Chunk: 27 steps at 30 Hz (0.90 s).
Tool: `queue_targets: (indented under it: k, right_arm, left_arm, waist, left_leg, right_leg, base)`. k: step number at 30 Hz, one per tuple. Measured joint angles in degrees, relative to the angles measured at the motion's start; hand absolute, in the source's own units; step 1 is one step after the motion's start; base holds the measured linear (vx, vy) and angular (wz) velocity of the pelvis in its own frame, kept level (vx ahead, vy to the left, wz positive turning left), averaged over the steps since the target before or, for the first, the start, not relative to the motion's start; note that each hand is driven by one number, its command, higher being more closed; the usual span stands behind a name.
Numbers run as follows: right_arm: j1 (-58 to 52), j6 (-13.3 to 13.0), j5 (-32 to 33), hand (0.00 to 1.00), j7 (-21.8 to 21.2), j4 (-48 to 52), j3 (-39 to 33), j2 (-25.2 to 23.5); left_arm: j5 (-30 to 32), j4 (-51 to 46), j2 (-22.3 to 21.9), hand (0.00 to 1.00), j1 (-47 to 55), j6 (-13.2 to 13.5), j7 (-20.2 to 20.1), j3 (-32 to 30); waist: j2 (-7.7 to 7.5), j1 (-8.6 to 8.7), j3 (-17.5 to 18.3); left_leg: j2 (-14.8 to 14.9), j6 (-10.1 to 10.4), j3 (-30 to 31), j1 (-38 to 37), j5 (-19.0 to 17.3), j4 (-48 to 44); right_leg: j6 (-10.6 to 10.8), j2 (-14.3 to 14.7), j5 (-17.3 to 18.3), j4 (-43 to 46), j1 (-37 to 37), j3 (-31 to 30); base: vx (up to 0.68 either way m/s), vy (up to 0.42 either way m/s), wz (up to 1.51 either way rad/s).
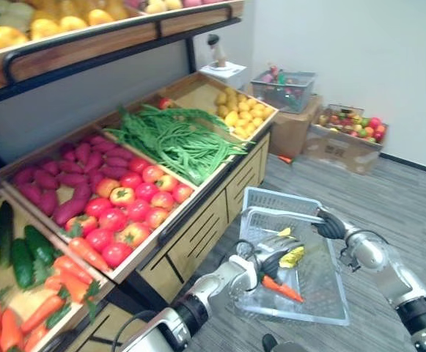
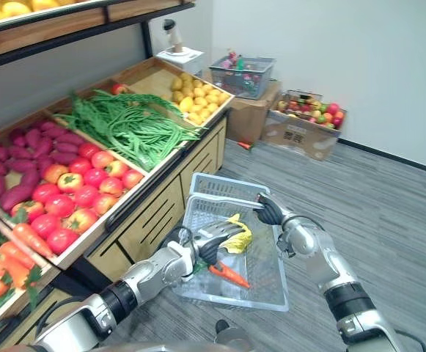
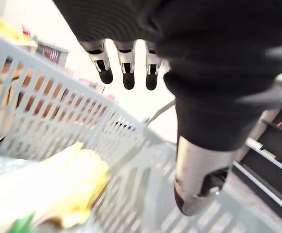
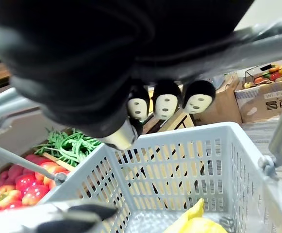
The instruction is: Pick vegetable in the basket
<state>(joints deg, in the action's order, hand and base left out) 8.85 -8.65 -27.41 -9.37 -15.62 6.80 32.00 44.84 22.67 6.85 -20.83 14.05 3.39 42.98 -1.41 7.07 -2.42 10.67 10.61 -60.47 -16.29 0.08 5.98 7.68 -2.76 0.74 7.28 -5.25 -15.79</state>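
My left hand (image 1: 273,251) hangs inside the basket (image 1: 271,199), low over its floor. Its fingers (image 3: 126,73) are straight and loose, the thumb stands apart, and it holds nothing. The carrot (image 1: 280,288) lies flat on the basket's floor toward the near wall, just under that hand. I cannot tell whether the hand touches it. A yellow vegetable (image 1: 292,257) lies at the middle of the basket just past my fingertips, close beside the carrot. My right hand (image 1: 331,224) is at the basket's right rim, its fingers (image 4: 167,102) curled tight round the handle (image 4: 281,128), so that hand has the basket in its grip. To the basket's left stands the wooden stand (image 1: 198,220), with tomatoes (image 1: 128,213) in the bin nearest the basket and green beans (image 1: 172,139) in the bin beyond them.
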Motion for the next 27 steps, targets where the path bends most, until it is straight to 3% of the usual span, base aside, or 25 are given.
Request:
queue_targets:
  k: [3,4,9,14,16,21,24,26,27]
  right_arm:
    - [-4.14,0.60,0.02,1.00,0.24,-2.58,-7.81,-2.49]
    - [-5.78,1.01,0.04,1.00,0.32,-4.17,-10.50,-4.02]
    - [-9.22,3.59,0.61,1.00,2.05,-18.09,-19.97,-9.46]
    - [-9.27,5.04,2.87,1.00,5.53,-34.33,-29.99,-12.08]
    - [-9.35,5.64,4.20,1.00,9.06,-40.89,-35.91,-12.67]
    - [-11.56,5.87,8.69,1.00,13.65,-48.59,-43.08,-12.88]
    - [-12.59,6.23,10.25,1.00,15.27,-49.81,-45.08,-13.47]
    - [-13.38,6.23,10.54,1.00,16.37,-49.74,-45.31,-14.59]
    - [-13.74,6.23,10.65,1.00,16.81,-49.22,-45.51,-14.96]
  left_arm:
    - [-8.56,-11.12,1.02,0.00,1.96,1.46,-1.65,-0.81]
    - [-14.01,-14.96,1.74,0.00,3.36,2.01,-2.53,-1.92]
    - [-30.33,-26.53,4.72,0.00,11.25,1.96,-3.20,-11.47]
    - [-33.51,-34.43,4.52,0.00,18.72,2.02,0.20,-24.35]
    - [-33.28,-35.61,4.50,0.00,21.42,1.99,3.30,-31.96]
    - [-32.77,-36.42,2.85,0.00,26.60,1.38,7.65,-43.60]
    - [-32.40,-32.89,1.09,0.00,28.53,0.32,9.43,-48.58]
    - [-32.32,-26.47,0.04,0.00,29.03,-1.30,10.08,-52.47]
    - [-31.32,-22.12,-0.62,0.00,29.68,-2.64,10.88,-54.62]
  waist:
    - [0.04,-2.33,-0.08]
    - [0.01,-3.32,-0.09]
    - [-0.04,-5.66,-0.12]
    - [0.26,-7.04,0.07]
    - [0.22,-7.33,0.07]
    - [-0.44,-7.56,0.34]
    - [-0.78,-7.97,0.39]
    - [-1.83,-7.67,0.67]
    - [-1.65,-7.51,0.57]
  left_leg:
    - [0.25,-0.72,3.52,1.32,0.38,-0.13]
    - [0.36,-1.13,5.20,1.91,0.53,-0.07]
    - [-0.14,-2.89,15.29,5.48,0.80,0.02]
    - [-1.74,-5.40,25.78,10.31,2.67,0.02]
    - [-2.76,-6.51,31.21,12.68,3.84,0.00]
    - [-4.00,-7.72,39.69,16.82,5.90,-0.10]
    - [-4.57,-7.93,42.91,17.69,6.69,0.03]
    - [-5.66,-7.56,44.66,18.31,7.06,0.05]
    - [-5.77,-7.47,46.12,18.35,7.22,0.05]
  right_leg:
    - [0.18,-1.24,0.37,1.02,0.59,3.91]
    - [0.18,-1.65,0.37,1.12,0.98,5.31]
    - [0.73,-4.80,0.84,1.12,3.48,13.48]
    - [0.32,-7.29,1.15,0.44,4.99,20.67]
    - [0.32,-8.24,1.15,-0.79,6.70,24.93]
    - [0.31,-9.04,1.15,-2.14,8.79,32.20]
    - [-0.54,-9.11,1.71,-3.18,10.20,35.50]
    - [-0.21,-9.95,4.77,-3.49,11.00,36.95]
    - [0.04,-9.92,5.55,-3.42,11.46,37.96]
  base:
    - [-0.02,-0.026,0.75]
    - [-0.02,-0.006,0.86]
    - [-0.01,0.007,0.94]
    - [0.01,0.016,1.08]
    - [0.03,0.010,1.12]
    - [0.00,0.031,0.91]
    - [-0.05,0.016,0.56]
    - [-0.11,-0.002,0.50]
    - [-0.11,-0.011,0.35]
